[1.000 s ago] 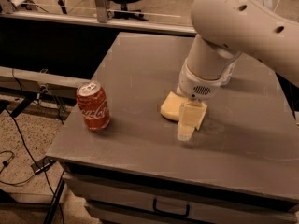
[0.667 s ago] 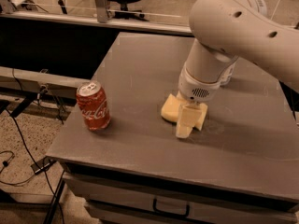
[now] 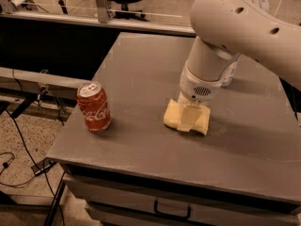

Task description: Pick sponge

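Note:
The pale yellow sponge (image 3: 171,115) lies flat on the grey table (image 3: 141,69), right of centre. My gripper (image 3: 189,117) hangs from the big white arm (image 3: 235,22) and points straight down onto the middle of the sponge. It covers the sponge's centre, so only the sponge's left and right ends show on either side. The sponge rests on the table top.
A red soda can (image 3: 94,106) stands upright near the table's left front edge, well left of the sponge. A drawer with a handle (image 3: 171,210) sits under the table front. Cables lie on the floor at the left. A railing and a chair stand behind the table.
The arm's upper part has shifted slightly to the left. The gripper stays down over the sponge. The sponge has moved slightly toward the table's front edge; the can has not moved.

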`<action>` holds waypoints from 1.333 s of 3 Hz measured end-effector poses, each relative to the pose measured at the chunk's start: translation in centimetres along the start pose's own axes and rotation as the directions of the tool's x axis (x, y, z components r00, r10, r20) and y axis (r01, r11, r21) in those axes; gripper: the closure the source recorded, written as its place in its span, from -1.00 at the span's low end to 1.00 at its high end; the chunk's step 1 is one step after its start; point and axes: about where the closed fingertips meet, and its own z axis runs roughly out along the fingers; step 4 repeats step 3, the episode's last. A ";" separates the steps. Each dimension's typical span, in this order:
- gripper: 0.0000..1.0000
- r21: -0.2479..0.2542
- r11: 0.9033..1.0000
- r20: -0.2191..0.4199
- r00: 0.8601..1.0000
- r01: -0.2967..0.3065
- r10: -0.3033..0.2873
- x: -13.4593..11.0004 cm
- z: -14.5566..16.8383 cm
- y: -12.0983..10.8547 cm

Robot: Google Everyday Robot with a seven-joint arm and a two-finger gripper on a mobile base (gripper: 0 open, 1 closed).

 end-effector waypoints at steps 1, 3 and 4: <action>1.00 0.046 0.999 0.007 1.000 0.020 -0.020 0.1 -4.4 -0.5; 1.00 0.098 0.994 0.044 0.998 0.044 -0.049 0.2 -9.8 -1.3; 1.00 0.098 0.994 0.044 0.998 0.044 -0.049 0.2 -9.8 -1.3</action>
